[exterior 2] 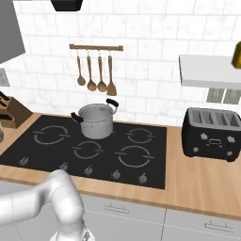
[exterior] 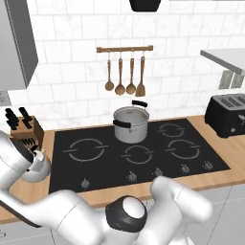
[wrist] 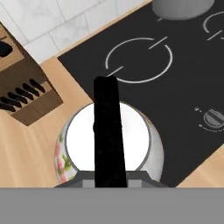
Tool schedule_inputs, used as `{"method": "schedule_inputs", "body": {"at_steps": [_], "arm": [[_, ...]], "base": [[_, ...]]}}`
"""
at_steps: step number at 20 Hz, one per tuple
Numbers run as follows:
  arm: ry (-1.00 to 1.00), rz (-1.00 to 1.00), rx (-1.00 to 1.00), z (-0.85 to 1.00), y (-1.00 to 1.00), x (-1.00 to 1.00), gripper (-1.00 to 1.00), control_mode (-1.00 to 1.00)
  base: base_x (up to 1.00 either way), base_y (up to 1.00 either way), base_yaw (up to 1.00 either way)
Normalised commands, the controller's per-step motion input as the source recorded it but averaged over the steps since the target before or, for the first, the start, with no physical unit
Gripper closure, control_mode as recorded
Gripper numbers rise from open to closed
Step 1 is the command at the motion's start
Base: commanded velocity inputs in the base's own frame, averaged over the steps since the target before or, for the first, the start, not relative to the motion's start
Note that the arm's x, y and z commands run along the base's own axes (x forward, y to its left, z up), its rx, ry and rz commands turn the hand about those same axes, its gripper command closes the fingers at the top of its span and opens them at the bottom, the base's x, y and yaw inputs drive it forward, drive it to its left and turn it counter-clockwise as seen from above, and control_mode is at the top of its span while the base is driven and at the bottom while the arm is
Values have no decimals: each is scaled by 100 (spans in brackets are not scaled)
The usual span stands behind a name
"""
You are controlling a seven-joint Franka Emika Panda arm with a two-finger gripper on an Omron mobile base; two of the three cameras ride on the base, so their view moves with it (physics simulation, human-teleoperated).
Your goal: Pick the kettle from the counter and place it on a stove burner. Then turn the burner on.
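While the kettle (wrist: 109, 148) sits on the counter (wrist: 26, 148) btwn knife block (wrist: 19, 87) & cooktop (wrist: 183, 87), cam's right above its black handle. Can't tell jaw state tbh. Steel pot (exterior: 130, 125) sits at the back.

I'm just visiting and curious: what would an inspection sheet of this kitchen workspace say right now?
Surface: wooden counter with black cooktop set in it.
Job's things: kettle on the counter left of the cooktop; widest burner ring bare.
Clutter: steel pot on the cooktop, knife block, toaster.
Gripper: directly above the kettle's black handle; fingers hidden, state unclear.
Cables: nothing seen.
Surroundings: white tiled wall, hanging wooden utensils.
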Motion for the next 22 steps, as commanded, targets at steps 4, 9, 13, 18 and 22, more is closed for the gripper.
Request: {"method": "schedule_inputs", "body": {"at_steps": [4,9,13,18,22], "arm": [[0,-9,0,5,-79,-2,100,-100],[0,-1,0,0,-96,0,100,-100],[-1,0,0,0,-94,0,100,-100],[0,0,0,9,-84,0,100,-100],[0,1,0,3,-73,4,100,-100]], "base": [[0,0,0],[0,0,0],[0,0,0],[0,0,0],[0,0,0]]}}
